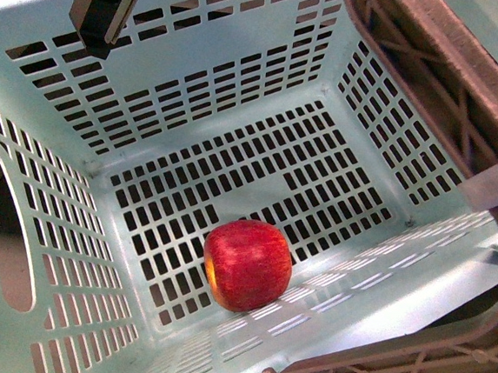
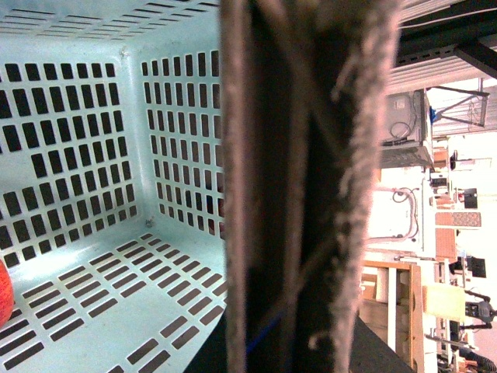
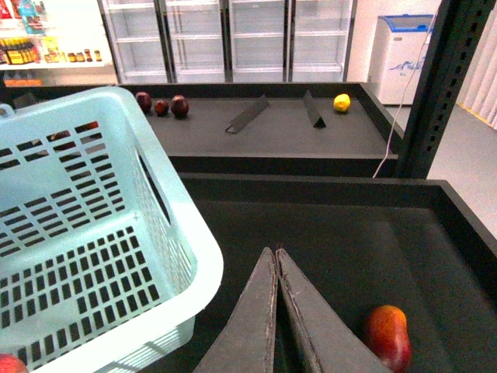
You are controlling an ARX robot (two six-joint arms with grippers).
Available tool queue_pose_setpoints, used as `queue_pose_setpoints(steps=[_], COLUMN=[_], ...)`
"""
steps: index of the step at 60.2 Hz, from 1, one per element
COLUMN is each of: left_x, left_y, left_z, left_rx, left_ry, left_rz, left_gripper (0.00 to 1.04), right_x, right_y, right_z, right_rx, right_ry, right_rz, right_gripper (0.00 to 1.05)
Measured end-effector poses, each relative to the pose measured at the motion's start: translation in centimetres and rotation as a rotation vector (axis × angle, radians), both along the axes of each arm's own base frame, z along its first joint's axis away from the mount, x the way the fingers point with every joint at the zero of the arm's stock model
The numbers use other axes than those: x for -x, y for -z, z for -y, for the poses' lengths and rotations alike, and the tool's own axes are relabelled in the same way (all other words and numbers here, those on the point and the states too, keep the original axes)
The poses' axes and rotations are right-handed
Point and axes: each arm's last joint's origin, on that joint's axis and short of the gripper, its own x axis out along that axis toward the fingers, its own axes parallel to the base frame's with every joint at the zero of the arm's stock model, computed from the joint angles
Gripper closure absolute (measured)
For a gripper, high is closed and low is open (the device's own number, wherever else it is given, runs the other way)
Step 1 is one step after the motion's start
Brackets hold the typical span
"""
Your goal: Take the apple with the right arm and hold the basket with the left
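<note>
The right gripper [image 3: 274, 253] has its two fingers pressed tip to tip with nothing between them, and it hangs over a black tray [image 3: 349, 233] just outside the basket [image 3: 182, 233], whose pale rim lies beside it. A red-orange fruit [image 3: 388, 336] lies on the tray near the fingers. On the shelf [image 3: 272, 132] beyond sit three dark round fruits [image 3: 161, 105] and, well apart from them, a yellow fruit [image 3: 342, 102]. The left wrist view is filled by the basket's brown ribbed handle [image 2: 303, 186], so close that the left gripper cannot be made out, nor whether it grips. The apple [image 1: 247, 265] rests on the basket's slotted floor, near the foot of one wall, touching no gripper
</note>
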Motion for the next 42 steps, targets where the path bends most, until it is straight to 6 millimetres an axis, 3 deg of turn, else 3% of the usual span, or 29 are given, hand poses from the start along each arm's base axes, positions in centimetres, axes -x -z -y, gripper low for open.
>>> queue_pose_setpoints(steps=[5,34,38,42], left_x=[0.00,-0.01,0.16,0.06], left_y=[0.01,0.01,-0.13,-0.18], left_z=[0.00,0.00,0.25,-0.01], left_rx=[0.002,0.000,-0.043,-0.048], left_ry=[-0.001,-0.004,-0.143,-0.350], left_rz=[-0.003,-0.001,-0.031,-0.046], left_gripper=[0.99,0.99,0.99,0.99], right_x=[0.01,0.02,0.02,0.02], right_y=[0.00,-0.01,-0.01,-0.01], right_z=[0.00,0.00,0.00,-0.01], right_rx=[0.001,0.001,0.001,0.001], right_ry=[0.000,0.000,0.000,-0.002], right_rz=[0.000,0.002,0.002,0.002], right_gripper=[1.01,0.20,0.10,0.08])
